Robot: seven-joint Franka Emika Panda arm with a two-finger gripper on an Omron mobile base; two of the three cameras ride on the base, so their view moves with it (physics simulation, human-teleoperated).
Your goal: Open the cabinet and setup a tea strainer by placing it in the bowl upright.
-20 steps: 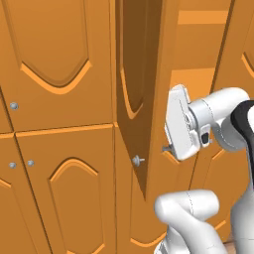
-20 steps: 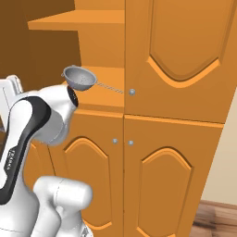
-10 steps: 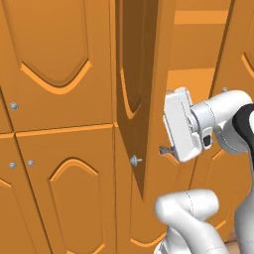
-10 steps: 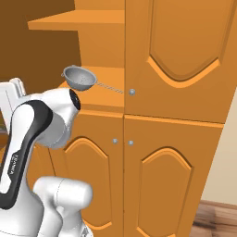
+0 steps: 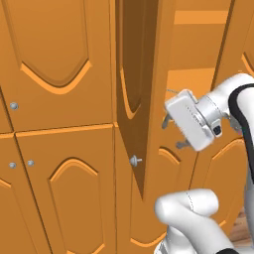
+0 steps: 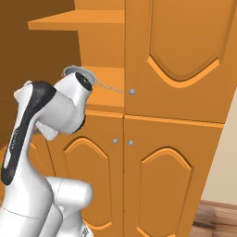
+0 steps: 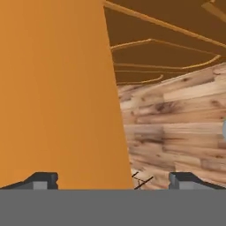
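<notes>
The tall cabinet door (image 5: 141, 94) stands swung open, seen edge-on, its silver knob (image 5: 134, 160) near the lower edge. My gripper (image 5: 173, 133) hovers just right of that edge, above the knob and apart from it. In the hand view my gripper (image 7: 114, 181) is open, its fingertips (image 7: 42, 180) wide apart, with the door's orange face (image 7: 57, 88) close ahead. The grey tea strainer (image 6: 74, 70) sits on the lower shelf (image 6: 109, 76) inside the cabinet, mostly hidden behind my arm, its wire handle (image 6: 111, 88) pointing right. The bowl is out of view.
Shut cabinet doors (image 6: 176, 55) flank the opening, with shorter dome-panelled doors (image 6: 152, 180) below. Wooden floor (image 7: 176, 132) lies under the hand. A pale grey sliver (image 7: 224, 130) at the hand view's right edge is too small to identify.
The hand has drawn slightly right, away from the door edge. In the right base view my arm's wrist has risen and now covers most of the strainer.
</notes>
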